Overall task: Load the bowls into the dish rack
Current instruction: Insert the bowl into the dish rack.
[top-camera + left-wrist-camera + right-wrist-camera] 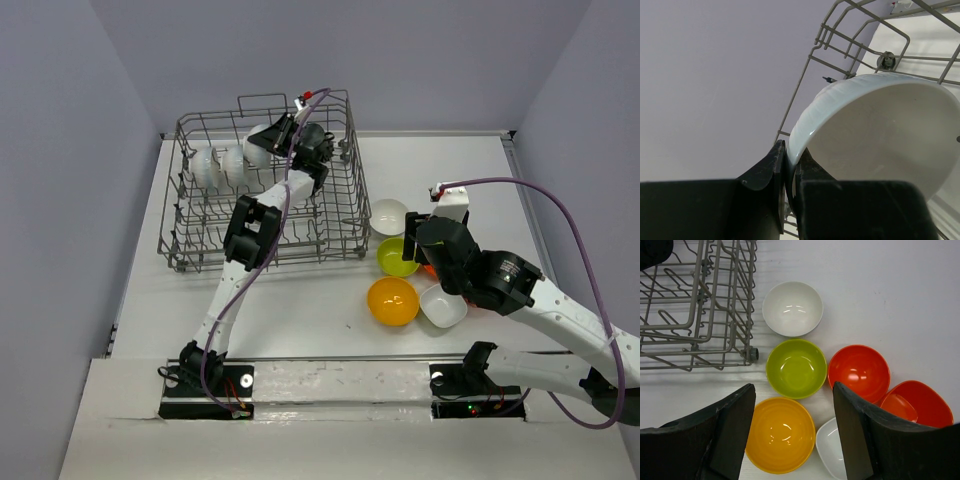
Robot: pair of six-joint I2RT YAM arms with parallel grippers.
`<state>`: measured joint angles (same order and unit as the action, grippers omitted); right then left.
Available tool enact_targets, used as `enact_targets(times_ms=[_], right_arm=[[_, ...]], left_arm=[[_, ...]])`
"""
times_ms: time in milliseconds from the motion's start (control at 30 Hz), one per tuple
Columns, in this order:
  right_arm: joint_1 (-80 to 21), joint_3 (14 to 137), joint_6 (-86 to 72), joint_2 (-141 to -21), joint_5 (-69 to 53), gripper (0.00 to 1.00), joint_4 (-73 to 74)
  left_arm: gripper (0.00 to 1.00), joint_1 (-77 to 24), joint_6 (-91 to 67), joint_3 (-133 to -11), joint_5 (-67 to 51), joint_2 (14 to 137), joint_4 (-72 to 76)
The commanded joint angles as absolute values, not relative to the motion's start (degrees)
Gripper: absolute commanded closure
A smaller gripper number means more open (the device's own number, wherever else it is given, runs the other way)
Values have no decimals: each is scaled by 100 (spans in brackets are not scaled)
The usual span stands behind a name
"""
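Over dish rack [195, 205] rear side: my left pincer [790, 172] clamped on rim of glossy white bowl [880, 130], faintly ribbed outside, tilted on edge. Right of rack: my right pincer [794, 390] spread wide, empty, above lime bowl [796, 368], orange-yellow bowl [780, 434], red bowl [858, 372].

A grey wire dish rack [190, 240] sits far left on the white table [300, 310], with two white plastic bowls [207, 165] in its back row and a third white bowl [258, 148] just right of them, perhaps raised. Right of the rack, far to near: round white bowl [389, 215], lime green bowl [397, 257], orange-yellow bowl [392, 301]. A squarish white bowl [443, 307] and two red-orange bowls [859, 372] lie further right.
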<state>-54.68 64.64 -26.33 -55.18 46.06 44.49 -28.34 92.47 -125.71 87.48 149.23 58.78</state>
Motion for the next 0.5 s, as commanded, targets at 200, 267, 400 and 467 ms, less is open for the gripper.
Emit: enact_targets(times_ms=[200,267,400,467], right_arm=[[-5449,6425,-2628,-5388,4667,31,4298],[-5449,6390,-2637,-5370,4667,31,4307],[-5449,6372,-2654,-5335,4667,31,4315],[-5449,6372,-2654,-5326,4676,31,4324]], left_arm=[[89,-3261,9220,-12779,9053,14792,6179],[87,-3278,9246,-12779,9062,14801,6196],[84,-3305,9281,-12771,9070,14818,6231],[81,-3322,9307,-12771,9062,14810,6240]])
